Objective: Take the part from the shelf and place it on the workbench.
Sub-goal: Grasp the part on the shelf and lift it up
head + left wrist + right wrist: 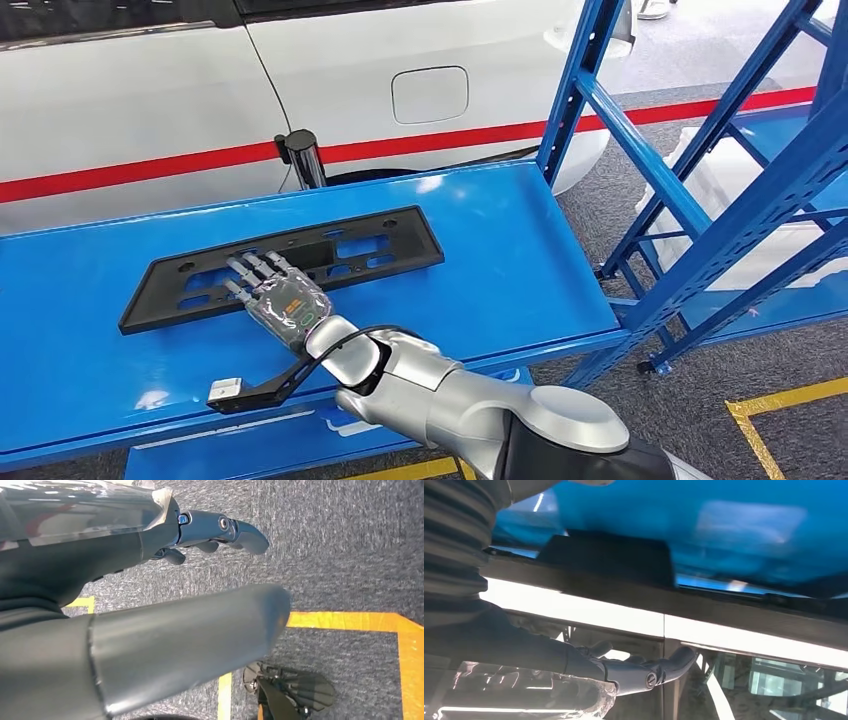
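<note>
the right hand (283,300) lies palm down over the near long edge of the licence plate frame (290,262), fingers (258,268) stretched forward and fairly flat across the black plastic. whether they press on it or only hover i cannot tell, and nothing shows a closed grasp, so i read the hand as spread and holding nothing. in the right wrist view the fingers (659,667) look loosely extended, with the frame (624,565) blurred against the blue.

the frame itself rests flat on the blue workbench (520,260), slightly skewed to its front edge, so by my judgement the placing is already done or nearly so. it looks like a thin, light moulded piece, stiff along its length but likely to flex or twist if lifted by one end. the smooth plastic on smooth painted metal should slide easily. the long rails near the middle, or the slotted openings, seem the best places to take hold.

the left hand (220,532) hangs over grey carpet (350,545) with yellow floor tape (350,621), fingers gently curled and empty.

further off, a blue shelf rack (700,190) stands just beside the workbench on the right, and a white car (350,90) stands behind a red barrier belt.
</note>
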You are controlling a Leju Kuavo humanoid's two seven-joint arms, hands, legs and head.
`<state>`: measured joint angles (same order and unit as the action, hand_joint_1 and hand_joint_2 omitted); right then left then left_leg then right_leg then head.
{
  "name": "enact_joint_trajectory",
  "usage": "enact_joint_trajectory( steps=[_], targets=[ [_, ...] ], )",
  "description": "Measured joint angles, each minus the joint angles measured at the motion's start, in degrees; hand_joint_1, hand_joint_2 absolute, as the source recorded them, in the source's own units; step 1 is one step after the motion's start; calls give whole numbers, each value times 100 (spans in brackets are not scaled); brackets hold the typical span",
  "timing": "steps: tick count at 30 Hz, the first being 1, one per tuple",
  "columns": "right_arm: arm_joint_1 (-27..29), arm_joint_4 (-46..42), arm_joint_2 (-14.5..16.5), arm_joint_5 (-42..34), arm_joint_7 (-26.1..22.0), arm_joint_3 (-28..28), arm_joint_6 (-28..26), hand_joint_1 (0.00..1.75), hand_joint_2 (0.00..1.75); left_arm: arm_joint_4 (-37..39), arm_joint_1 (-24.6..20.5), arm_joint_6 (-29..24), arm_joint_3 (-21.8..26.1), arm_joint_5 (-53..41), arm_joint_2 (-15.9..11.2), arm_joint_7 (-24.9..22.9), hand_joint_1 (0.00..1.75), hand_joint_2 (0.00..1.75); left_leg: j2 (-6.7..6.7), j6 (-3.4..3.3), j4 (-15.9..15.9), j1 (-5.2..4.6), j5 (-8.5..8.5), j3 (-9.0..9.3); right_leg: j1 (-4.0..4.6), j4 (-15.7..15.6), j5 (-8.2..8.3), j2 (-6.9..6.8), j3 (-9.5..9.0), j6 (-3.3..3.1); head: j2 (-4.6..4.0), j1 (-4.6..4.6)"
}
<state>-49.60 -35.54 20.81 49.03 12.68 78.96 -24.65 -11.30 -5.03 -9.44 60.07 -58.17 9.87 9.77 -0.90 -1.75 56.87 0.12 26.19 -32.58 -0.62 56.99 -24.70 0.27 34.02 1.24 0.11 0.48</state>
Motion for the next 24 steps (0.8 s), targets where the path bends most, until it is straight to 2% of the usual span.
enact_joint_trajectory(
  steps=[10,24],
  targets=[
    [-5,2,3,-36,133,7,116,0,175,0,0,-22,-3,-22,17,0,0,0,10,98,-53,24,-5,31,36,3,-22,12,-1,-37,0,1],
    [-206,515,-11,-81,845,-32,298,0,175,0,0,-17,-9,-205,32,0,0,0,9,95,-52,-38,-3,65,2,1,-23,11,-30,-37,0,1]
  ],
)
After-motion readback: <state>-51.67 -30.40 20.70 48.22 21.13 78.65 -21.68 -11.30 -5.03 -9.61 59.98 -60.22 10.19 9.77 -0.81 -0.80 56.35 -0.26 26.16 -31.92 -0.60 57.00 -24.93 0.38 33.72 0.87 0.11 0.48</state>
